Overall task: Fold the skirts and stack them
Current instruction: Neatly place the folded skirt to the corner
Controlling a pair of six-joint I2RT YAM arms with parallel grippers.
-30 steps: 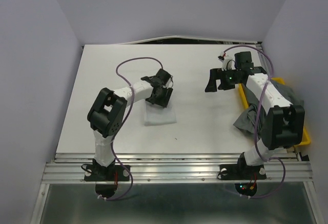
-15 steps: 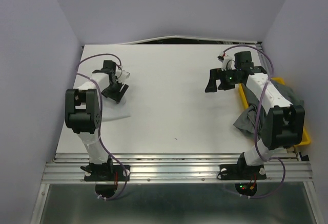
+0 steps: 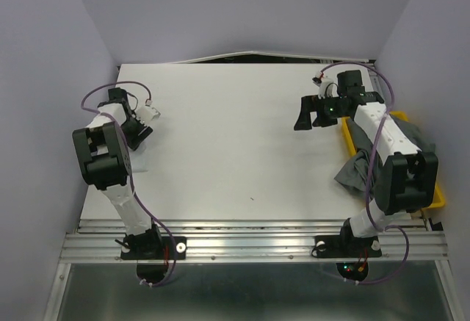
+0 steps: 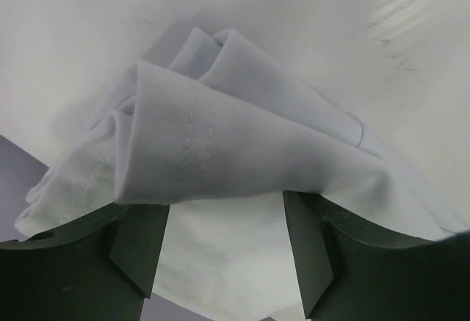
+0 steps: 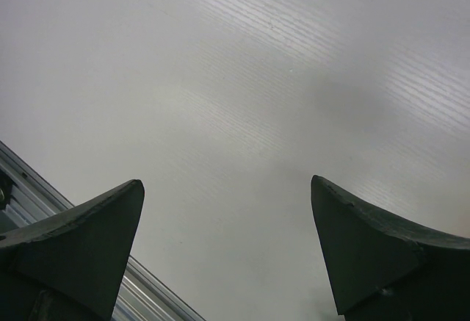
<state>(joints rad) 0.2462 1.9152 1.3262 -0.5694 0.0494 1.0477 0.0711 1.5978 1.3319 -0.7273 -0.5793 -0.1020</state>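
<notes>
**White skirt at the left edge of the table, grey skirts in the tray**

The left gripper (image 3: pixel 138 130) is at the far left side of the table (image 3: pixel 242 115), close to its edge. In the left wrist view the white skirt (image 4: pixel 220 137) is folded in several layers and bunched between the two fingers (image 4: pixel 139 244). The cloth touches both of them, but the fingers stand well apart, not closed on it. A seam line runs across the top fold. Part of the cloth spreads on the table beyond the fingers.

The right gripper (image 3: pixel 310 123) is over the bare table on the right side, and its fingers stand wide apart with nothing between them.

The grey skirts (image 3: pixel 358 170) lie in a heap in the yellow tray (image 3: pixel 438 196) at the right edge. One of them hangs over the tray's left rim onto the table.
</notes>
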